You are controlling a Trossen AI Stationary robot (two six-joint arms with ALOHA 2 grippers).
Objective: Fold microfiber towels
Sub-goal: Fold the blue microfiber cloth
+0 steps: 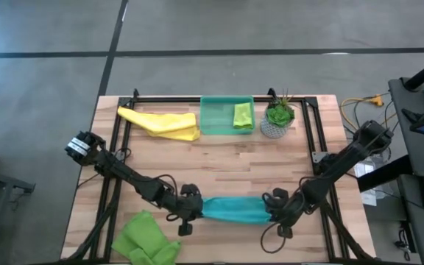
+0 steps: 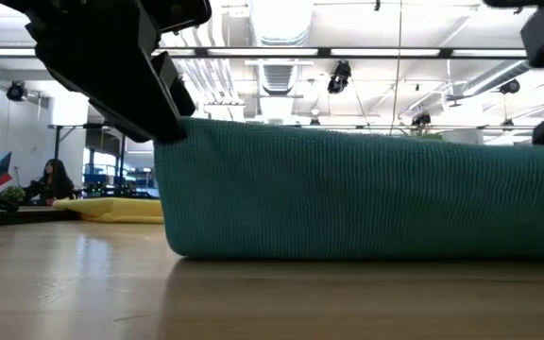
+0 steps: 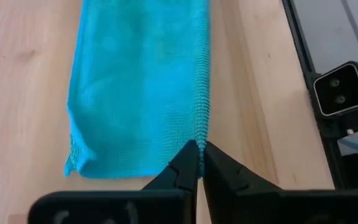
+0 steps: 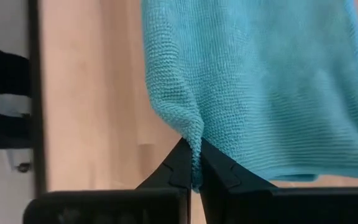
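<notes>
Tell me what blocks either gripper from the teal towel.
Nothing visible: the left gripper and right gripper are each shut on a corner of the teal towel, which is stretched between them over the table.

My wooden table (image 1: 219, 158) stands on a grey concrete floor (image 1: 43, 44), with a dark seam (image 1: 219, 51) running across the floor just beyond the table's far edge. To the right of the table sits a dark desk (image 1: 418, 125) with cables trailing beside it. Looking level across the table, I see a ceiling of bright strip lights (image 2: 366, 52) and ducts (image 2: 277, 38), and a seated person (image 2: 53, 178) far off to the left.
</notes>
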